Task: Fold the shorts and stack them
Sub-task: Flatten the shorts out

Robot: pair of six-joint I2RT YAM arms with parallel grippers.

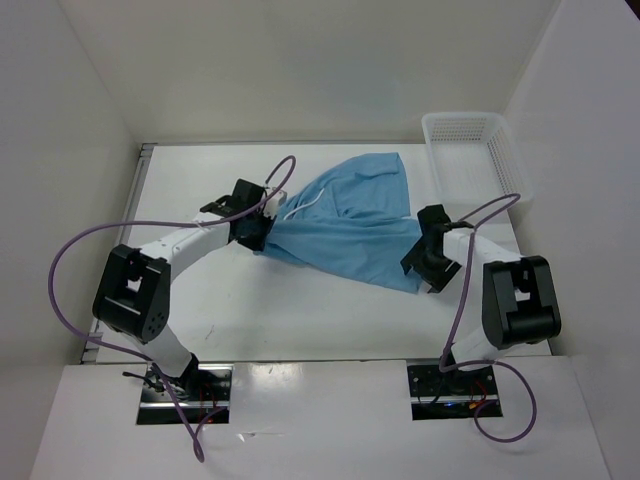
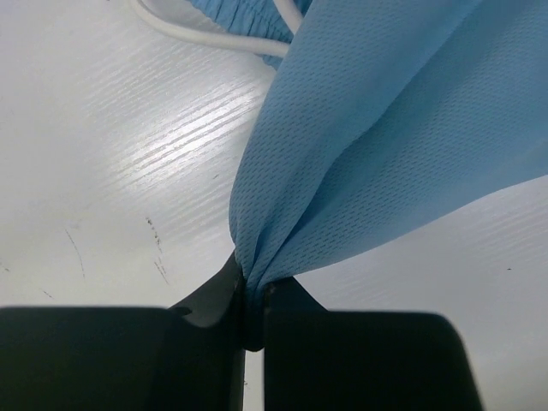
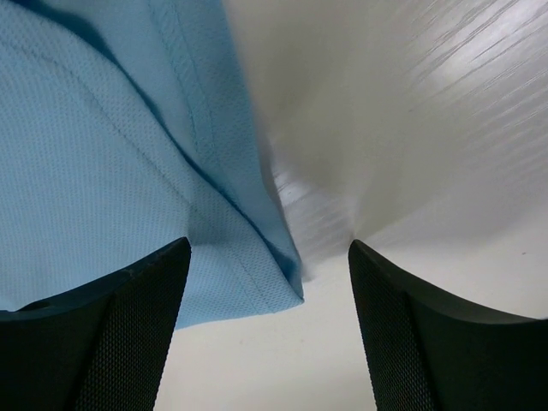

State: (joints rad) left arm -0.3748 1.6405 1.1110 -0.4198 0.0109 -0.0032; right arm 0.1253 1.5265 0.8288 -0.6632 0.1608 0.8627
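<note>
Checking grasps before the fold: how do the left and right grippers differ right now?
The left gripper is shut, pinching a bunched fold of the shorts; the right gripper is open, gripping nothing. The left is near the drawstring; the right hovers over a hemmed corner. Both are black and at the shorts' edges.

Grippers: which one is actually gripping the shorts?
The left gripper: its fingers are pinched shut on a bunch of the shorts. The right gripper hangs open over a hem corner, holding nothing.
</note>
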